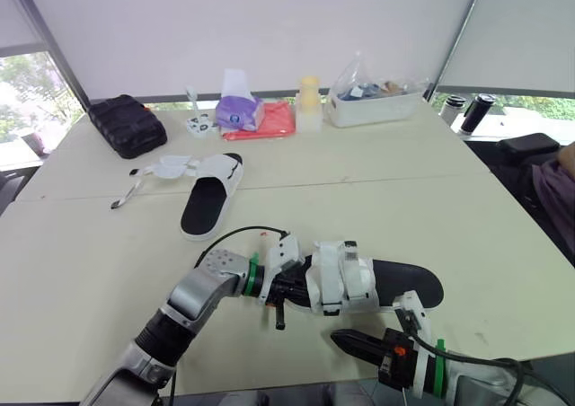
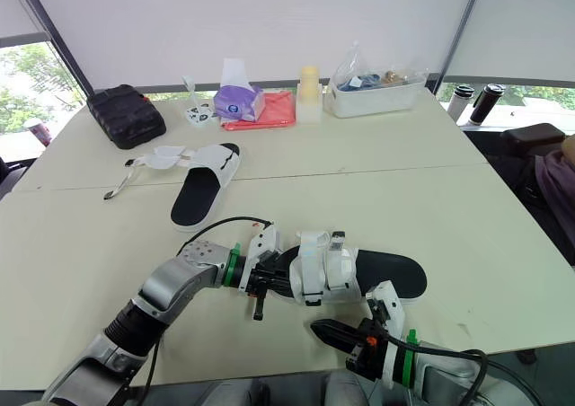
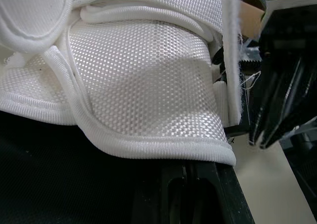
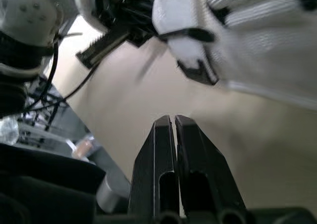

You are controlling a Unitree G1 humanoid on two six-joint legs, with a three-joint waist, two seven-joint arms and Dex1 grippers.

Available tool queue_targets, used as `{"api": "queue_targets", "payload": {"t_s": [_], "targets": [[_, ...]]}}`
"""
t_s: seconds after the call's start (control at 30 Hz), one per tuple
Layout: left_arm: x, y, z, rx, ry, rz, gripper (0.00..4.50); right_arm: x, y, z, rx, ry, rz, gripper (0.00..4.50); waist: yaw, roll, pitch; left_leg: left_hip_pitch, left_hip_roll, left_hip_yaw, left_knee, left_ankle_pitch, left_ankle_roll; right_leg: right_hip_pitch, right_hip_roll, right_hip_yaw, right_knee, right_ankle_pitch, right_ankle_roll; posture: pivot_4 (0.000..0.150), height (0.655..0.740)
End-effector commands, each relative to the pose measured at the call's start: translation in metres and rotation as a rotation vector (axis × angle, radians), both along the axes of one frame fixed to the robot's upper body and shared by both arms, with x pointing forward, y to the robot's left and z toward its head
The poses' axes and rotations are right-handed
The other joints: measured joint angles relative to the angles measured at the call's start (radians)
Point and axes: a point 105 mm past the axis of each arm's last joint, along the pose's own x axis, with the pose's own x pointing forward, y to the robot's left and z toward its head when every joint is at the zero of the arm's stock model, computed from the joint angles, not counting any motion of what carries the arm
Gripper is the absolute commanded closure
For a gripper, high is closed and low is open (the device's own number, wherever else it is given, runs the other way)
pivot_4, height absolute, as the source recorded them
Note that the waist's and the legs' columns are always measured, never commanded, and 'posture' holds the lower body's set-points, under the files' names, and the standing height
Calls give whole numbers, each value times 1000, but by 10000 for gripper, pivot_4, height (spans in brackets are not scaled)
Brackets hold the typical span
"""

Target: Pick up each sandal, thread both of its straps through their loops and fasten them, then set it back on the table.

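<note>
The near sandal [image 1: 395, 280], black-soled with white woven straps [image 1: 341, 278] folded over its middle, lies by the table's front edge. My left gripper [image 1: 286, 291] is shut on its toe end, and the straps [image 3: 148, 85] sit right against its fingers. Just in front of the sandal, my right gripper [image 1: 346, 341] is shut and empty, its fingertips [image 4: 171, 122] pointing under the straps [image 4: 247, 30] without touching them. A second sandal [image 1: 211, 192] rests farther back on the left, its white straps [image 1: 169, 165] lying loose and spread to its left.
Along the far edge stand a black case [image 1: 128, 125], a purple tissue pack [image 1: 239, 111], a red cloth [image 1: 269, 123], a pale yellow cup [image 1: 308, 101] and a white bin [image 1: 373, 107]. Two dark bottles [image 1: 476, 111] stand at the right.
</note>
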Motion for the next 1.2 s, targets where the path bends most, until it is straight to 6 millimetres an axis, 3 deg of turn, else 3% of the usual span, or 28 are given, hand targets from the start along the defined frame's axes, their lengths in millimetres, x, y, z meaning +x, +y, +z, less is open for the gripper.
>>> {"api": "queue_targets", "payload": {"t_s": [0.03, 0.13, 0.3, 0.87, 1.0, 1.07, 1.2], "targets": [[-5, -1, -8, 22, 23, -11, 45000, 0, 3, 1, 22, -15, -1, 44180, 0, 0, 0, 0, 0, 0, 0, 0, 0, 0, 0, 0, 0, 0, 0, 1500, 7400], [-4, -1, -8, 22, 24, -10, 45000, 2, 4, 5, 53, -17, -15, 36082, 0, 0, 0, 0, 0, 0, 0, 0, 0, 0, 0, 0, 0, 0, 0, 1500, 7400], [-4, -1, -8, 24, 23, -8, 45000, 8, -3, 3, 23, -27, -49, 12335, 0, 0, 0, 0, 0, 0, 0, 0, 0, 0, 0, 0, 0, 0, 0, 1500, 7400], [-4, -1, -8, 23, 18, -8, 45000, 34, 9, 38, 187, -82, -143, 12335, -1, 0, 0, -1, 0, 0, 0, 0, 0, -1, 0, 0, 1, 0, 0, 1500, 7400], [-4, -1, -8, 23, 18, -7, 45000, 35, 7, 45, 221, -75, -165, 24616, 0, 0, 0, -1, 0, 0, 0, 0, 0, -2, 0, 0, 1, 0, 0, 1500, 7400], [-4, -1, -8, 23, 19, -8, 45000, 35, 6, 46, 215, -73, -165, 34703, -1, 0, 0, -1, 0, 0, 0, 0, 0, -2, 0, 0, 1, 0, 0, 1500, 7400], [-4, -2, -8, 22, 20, -12, 45000, 33, 6, 46, 201, -69, -152, 34703, -1, 0, 0, -1, 0, 0, 0, 0, 0, -2, 0, 0, 1, 0, 0, 1500, 7400]]}}
